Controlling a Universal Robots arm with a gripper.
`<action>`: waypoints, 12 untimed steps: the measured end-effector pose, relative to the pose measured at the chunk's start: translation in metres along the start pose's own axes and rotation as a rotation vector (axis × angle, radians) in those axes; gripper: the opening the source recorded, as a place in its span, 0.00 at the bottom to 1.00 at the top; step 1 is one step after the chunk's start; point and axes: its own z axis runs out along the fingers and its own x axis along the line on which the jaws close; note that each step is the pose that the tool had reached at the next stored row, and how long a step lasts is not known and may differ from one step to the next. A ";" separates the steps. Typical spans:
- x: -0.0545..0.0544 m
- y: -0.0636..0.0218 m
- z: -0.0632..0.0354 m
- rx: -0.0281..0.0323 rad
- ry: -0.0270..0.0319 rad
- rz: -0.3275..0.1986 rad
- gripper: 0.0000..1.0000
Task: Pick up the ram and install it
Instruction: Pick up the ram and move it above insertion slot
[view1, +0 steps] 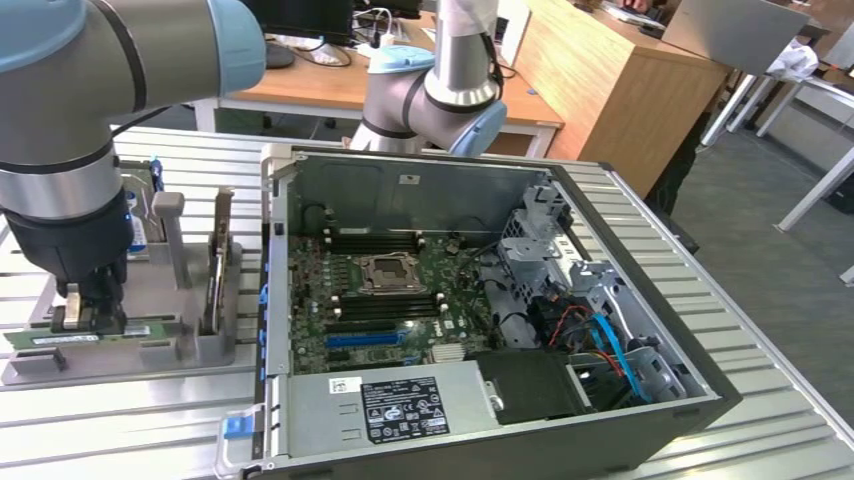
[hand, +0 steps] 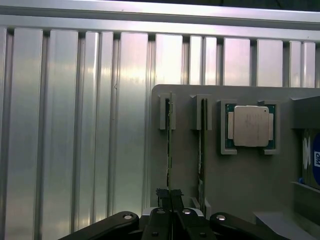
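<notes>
The ram (view1: 54, 339) is a thin green stick with a pale label, standing on edge in the near slot of a grey holder (view1: 167, 352) at the exterior view's left. My gripper (view1: 88, 318) comes straight down on it, its two fingers pinched on the stick's top edge. In the wrist view the ram (hand: 169, 145) runs as a thin line from its slot in the holder (hand: 235, 180) to my gripper (hand: 170, 193), whose fingertips are shut on it.
An open computer case (view1: 674, 395) lies beside the holder, with its motherboard (view1: 387, 290), black memory slots (view1: 380, 240) and a blue slot (view1: 363, 338) exposed. A second stick (hand: 201, 150), a processor chip (hand: 249, 126) and a hard drive (hand: 312, 160) sit in the holder. Another arm (view1: 441, 90) stands behind the case.
</notes>
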 end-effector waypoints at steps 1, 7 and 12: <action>0.000 0.0003 0.0001 0.0008 0.0000 0.000 0.11; 0.000 0.0021 0.0001 0.0045 0.0000 0.000 0.11; 0.000 0.0043 0.0002 0.0090 0.0000 0.000 0.11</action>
